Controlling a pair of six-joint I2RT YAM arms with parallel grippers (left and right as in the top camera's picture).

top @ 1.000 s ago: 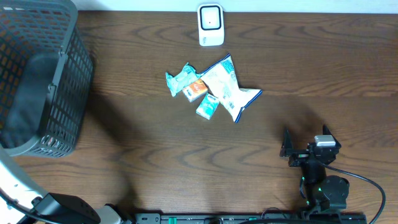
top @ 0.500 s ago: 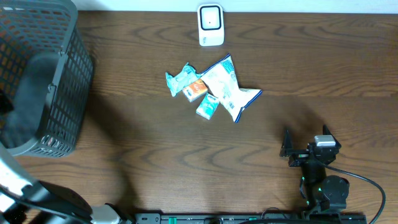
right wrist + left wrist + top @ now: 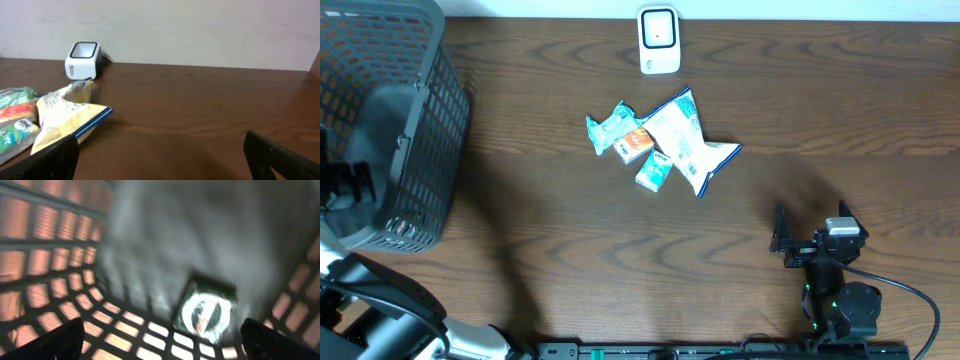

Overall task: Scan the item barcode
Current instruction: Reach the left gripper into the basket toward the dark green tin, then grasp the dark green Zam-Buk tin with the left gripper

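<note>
Overhead: left hand (image 3: 345,183) spread inside basket (image 3: 420,92), right hand (image 3: 810,222) spread by the tabletop's (image 3: 560,240) front-right corner. Four packets (image 3: 672,138), one scanner (image 3: 659,40).

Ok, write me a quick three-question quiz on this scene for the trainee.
1. True or false: the scanner stands apart from the pile of packets.
2. The left end effector is aimed into: A) the basket B) the scanner C) a torn bag.
3. Fill in: the right end effector, jaws wide, holds ____.

Key: 1 true; 2 A; 3 nothing.
</note>
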